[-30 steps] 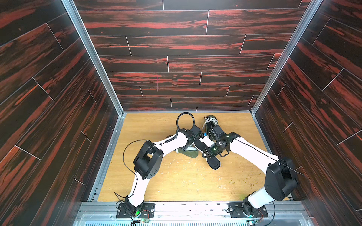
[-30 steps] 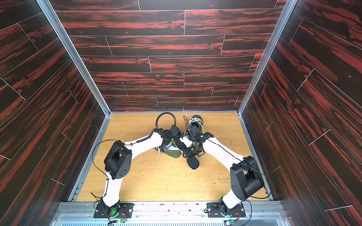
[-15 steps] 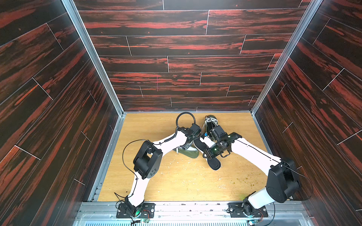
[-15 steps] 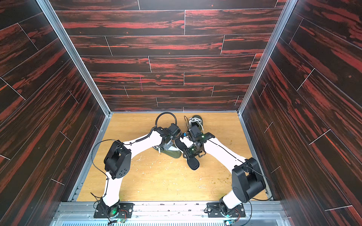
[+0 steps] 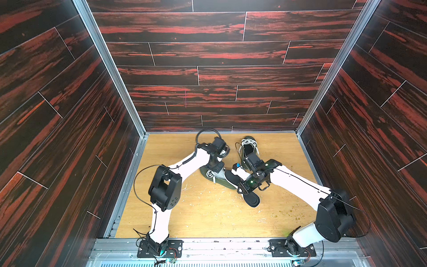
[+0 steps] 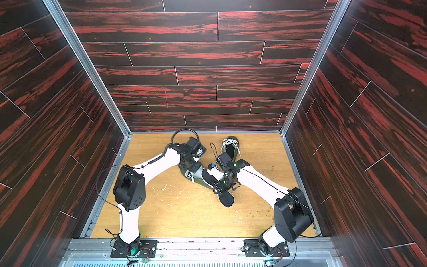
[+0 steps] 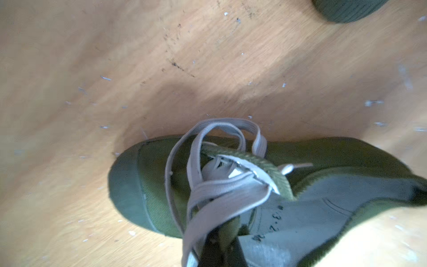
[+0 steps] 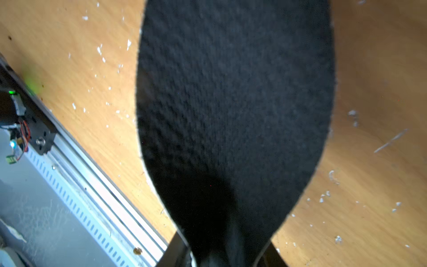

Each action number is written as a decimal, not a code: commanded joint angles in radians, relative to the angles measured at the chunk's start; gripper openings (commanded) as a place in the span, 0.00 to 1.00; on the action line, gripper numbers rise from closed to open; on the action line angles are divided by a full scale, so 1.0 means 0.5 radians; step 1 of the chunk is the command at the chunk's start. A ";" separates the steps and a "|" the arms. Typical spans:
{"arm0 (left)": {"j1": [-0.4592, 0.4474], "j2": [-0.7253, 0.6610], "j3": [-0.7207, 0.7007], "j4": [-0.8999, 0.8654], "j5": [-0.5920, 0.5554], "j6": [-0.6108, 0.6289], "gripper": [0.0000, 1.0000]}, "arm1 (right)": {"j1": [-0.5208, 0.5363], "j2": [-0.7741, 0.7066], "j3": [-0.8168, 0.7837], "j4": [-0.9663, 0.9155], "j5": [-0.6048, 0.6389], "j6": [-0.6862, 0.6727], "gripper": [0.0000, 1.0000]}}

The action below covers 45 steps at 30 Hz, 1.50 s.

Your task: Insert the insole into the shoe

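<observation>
Only the left wrist view shows the shoe (image 7: 150, 185) up close: olive canvas with a rubbery rounded toe cap, a grey lining with printed digits, and flat pale laces (image 7: 208, 196) looped loosely over the tongue. There the left end effector (image 7: 219, 254) is clamped tight on the tongue and lace at the shoe's throat.

The right wrist view is filled by the insole (image 8: 231, 104), black, felt-like and paddle-shaped. Its narrow part is pinched in the right end effector (image 8: 228, 259), whose jaws are closed on it.

In both top views the two white arms bend inward and meet mid-table (image 5: 208, 215). The left arm is angled down onto the shoe (image 5: 221, 182). The right arm holds the insole (image 5: 253, 199) slanting beside the shoe's heel; I cannot tell whether its far end is inside. A second shoe (image 5: 249, 148) lies behind.
</observation>
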 commanded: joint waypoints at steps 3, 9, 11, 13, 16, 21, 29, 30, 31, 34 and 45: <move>0.020 -0.125 0.036 -0.090 0.315 0.125 0.00 | 0.054 0.107 0.064 -0.125 -0.029 -0.063 0.37; 0.027 -0.179 0.009 -0.087 0.499 0.265 0.00 | 0.083 0.227 0.204 -0.238 0.096 -0.112 0.36; 0.029 -0.194 -0.004 -0.078 0.524 0.304 0.00 | 0.086 0.255 0.251 -0.274 0.139 -0.128 0.37; 0.031 -0.201 -0.009 -0.074 0.529 0.342 0.00 | 0.091 0.296 0.296 -0.334 0.216 -0.136 0.36; 0.038 -0.207 -0.001 -0.092 0.559 0.406 0.00 | 0.100 0.350 0.339 -0.419 0.312 -0.155 0.36; 0.049 -0.246 -0.004 -0.083 0.642 0.499 0.00 | 0.138 0.386 0.371 -0.474 0.405 -0.174 0.36; 0.059 -0.241 -0.022 -0.057 0.756 0.567 0.00 | 0.172 0.481 0.486 -0.506 0.547 -0.062 0.36; 0.058 -0.242 -0.022 -0.057 0.765 0.579 0.00 | 0.173 0.497 0.504 -0.521 0.573 -0.052 0.37; 0.057 -0.246 -0.025 -0.054 0.769 0.585 0.00 | 0.175 0.500 0.522 -0.534 0.596 -0.043 0.36; 0.057 -0.259 -0.037 -0.044 0.755 0.607 0.00 | 0.175 0.480 0.560 -0.551 0.621 -0.037 0.36; 0.059 -0.272 -0.048 -0.035 0.808 0.653 0.00 | 0.304 0.341 0.542 -0.637 1.022 0.007 0.32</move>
